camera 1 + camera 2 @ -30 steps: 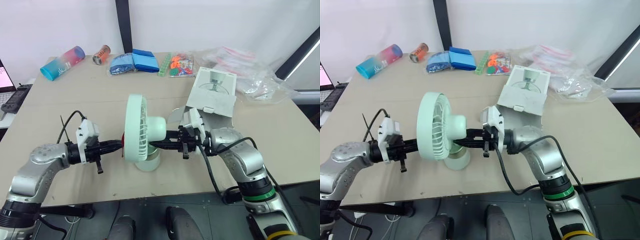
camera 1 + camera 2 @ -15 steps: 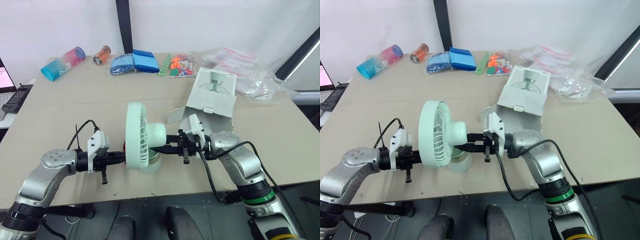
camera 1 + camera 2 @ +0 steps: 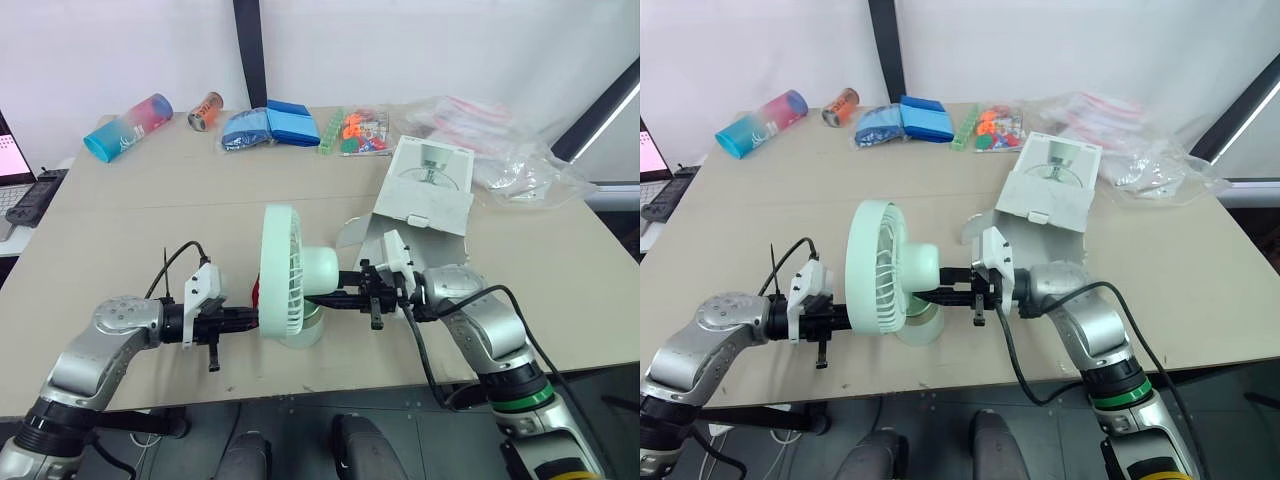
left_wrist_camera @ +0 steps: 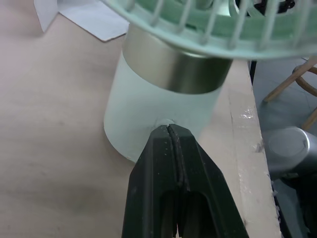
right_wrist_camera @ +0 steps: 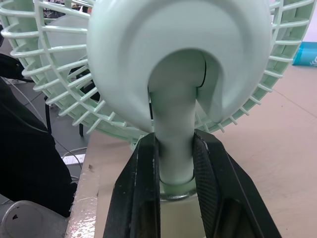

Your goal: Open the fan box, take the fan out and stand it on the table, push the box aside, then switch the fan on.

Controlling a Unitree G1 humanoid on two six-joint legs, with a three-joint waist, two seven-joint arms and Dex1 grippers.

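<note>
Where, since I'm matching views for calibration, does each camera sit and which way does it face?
Left eye view: head, facing forward-down over table; both arms flank the fan.
Right eye view: alongside it, same scene.
Left wrist view: along the shut left gripper at fan's base.
Right wrist view: along right gripper, clamped on fan's neck.
All share the fan.

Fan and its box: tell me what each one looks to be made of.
The fan looks like moulded plastic, pale green. It is smooth with a soft sheen, and the grille ribs are thin. The band round its base looks like brushed metal, or perhaps metallic-finished plastic. The box looks like matte white cardboard, with a printed picture and creased flaps.
</note>
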